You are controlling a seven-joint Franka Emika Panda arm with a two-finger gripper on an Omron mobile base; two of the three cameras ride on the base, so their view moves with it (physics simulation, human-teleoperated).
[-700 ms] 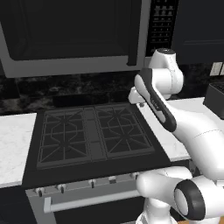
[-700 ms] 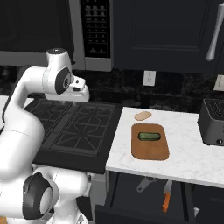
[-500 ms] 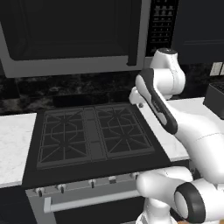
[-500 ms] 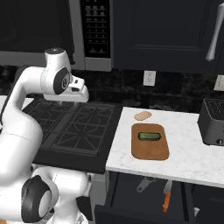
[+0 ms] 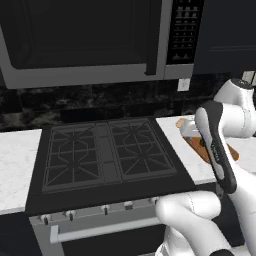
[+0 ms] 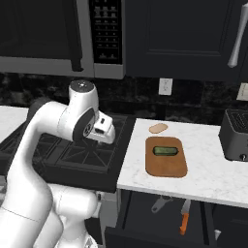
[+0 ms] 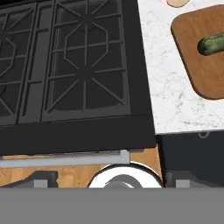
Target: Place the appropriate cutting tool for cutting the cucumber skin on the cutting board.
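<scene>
We record a kitchen with dark cabinets (image 6: 184,38) and a black marbled backsplash (image 5: 100,102). A black gas stove (image 5: 107,155) with grated burners sits between white marble counters (image 6: 213,174); a steel-trimmed microwave (image 5: 85,40) hangs above it. A white wall outlet (image 6: 164,86) is set in the backsplash. A dark toaster (image 6: 236,135) stands at the right. The floor (image 7: 70,175) is wooden.

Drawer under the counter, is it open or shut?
Open. In the right base view the drawer below the counter is pulled out, showing a peeler and an orange-handled knife inside.
</scene>
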